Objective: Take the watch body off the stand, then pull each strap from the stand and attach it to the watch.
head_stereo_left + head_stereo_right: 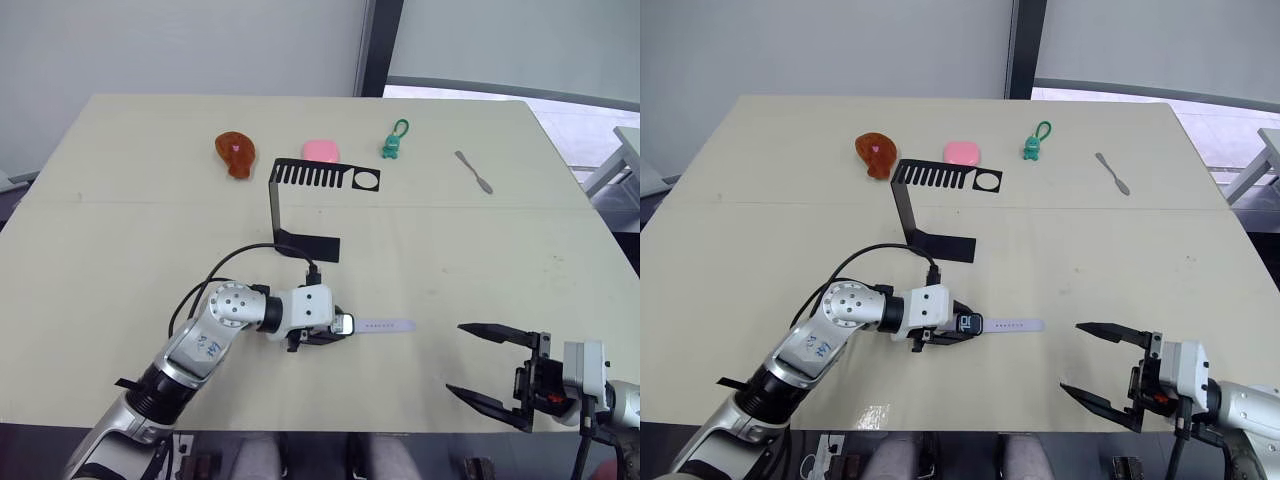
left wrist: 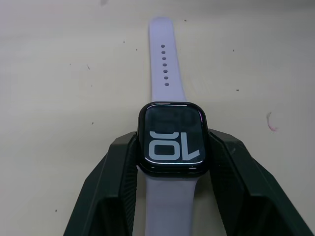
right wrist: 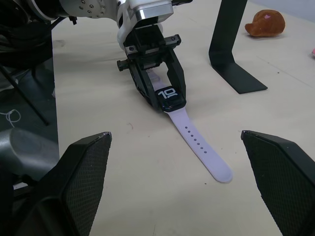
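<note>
R gripper (image 1: 493, 376) open; L gripper (image 1: 338, 327) clamps 1 watch body (image 2: 171, 140), 2 straps (image 3: 199, 147)

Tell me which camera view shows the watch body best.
The left wrist view: the watch body sits close up between the left gripper fingers, digits readable. The right wrist view shows it smaller; the eye views show a tiny dark square.

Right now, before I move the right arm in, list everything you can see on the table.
Watch body: one, black, near edge of table, between left gripper's fingers.
Straps: two, pale lavender, both joined to the watch; the holed one lies flat, pointing right.
Stand: one, black, table centre, slots bare.
Brown toy: one, far left of stand.
Pink item: one, behind stand.
Green keychain figure: one, far side.
Grey spatula: one, far right.
Table: one, pale wood.
Left gripper: shut on watch body.
Right gripper: open, apart from the watch.
</note>
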`<control>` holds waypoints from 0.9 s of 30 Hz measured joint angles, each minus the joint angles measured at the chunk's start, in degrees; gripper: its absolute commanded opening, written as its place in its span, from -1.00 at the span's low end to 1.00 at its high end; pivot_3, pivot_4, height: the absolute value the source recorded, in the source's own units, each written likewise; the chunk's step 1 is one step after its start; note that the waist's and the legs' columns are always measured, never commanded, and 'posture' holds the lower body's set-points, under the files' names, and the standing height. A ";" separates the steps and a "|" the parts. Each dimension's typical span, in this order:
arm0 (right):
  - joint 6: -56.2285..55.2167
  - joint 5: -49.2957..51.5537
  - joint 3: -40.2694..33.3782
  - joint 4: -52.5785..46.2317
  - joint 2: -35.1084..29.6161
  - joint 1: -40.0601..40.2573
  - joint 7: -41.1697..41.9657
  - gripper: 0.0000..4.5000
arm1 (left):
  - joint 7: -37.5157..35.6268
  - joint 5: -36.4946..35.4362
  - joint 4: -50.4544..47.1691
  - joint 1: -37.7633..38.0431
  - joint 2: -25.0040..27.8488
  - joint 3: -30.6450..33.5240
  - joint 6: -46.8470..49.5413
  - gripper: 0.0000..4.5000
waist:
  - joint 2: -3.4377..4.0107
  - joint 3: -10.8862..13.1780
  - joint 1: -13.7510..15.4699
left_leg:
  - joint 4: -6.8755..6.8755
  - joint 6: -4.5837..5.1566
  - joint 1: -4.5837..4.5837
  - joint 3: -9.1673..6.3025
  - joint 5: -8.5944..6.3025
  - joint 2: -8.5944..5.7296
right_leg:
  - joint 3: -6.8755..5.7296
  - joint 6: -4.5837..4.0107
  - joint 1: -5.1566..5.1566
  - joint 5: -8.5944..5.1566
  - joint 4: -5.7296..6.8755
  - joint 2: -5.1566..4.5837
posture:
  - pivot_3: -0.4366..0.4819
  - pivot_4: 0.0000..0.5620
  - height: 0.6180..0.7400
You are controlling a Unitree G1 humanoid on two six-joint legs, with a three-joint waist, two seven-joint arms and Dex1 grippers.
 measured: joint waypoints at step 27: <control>-10.46 -4.21 -10.23 30.54 -10.94 -15.25 8.36 1.00 | -1.63 -16.98 4.33 40.83 18.17 53.77 -22.85 1.00 | 0.01 0.00 -0.98 | -0.08 -0.08 0.25 0.05 -0.29 0.12 | 0.24 -0.04 0.03 -0.01 -0.10 -0.18 | -0.05 -0.47 1.00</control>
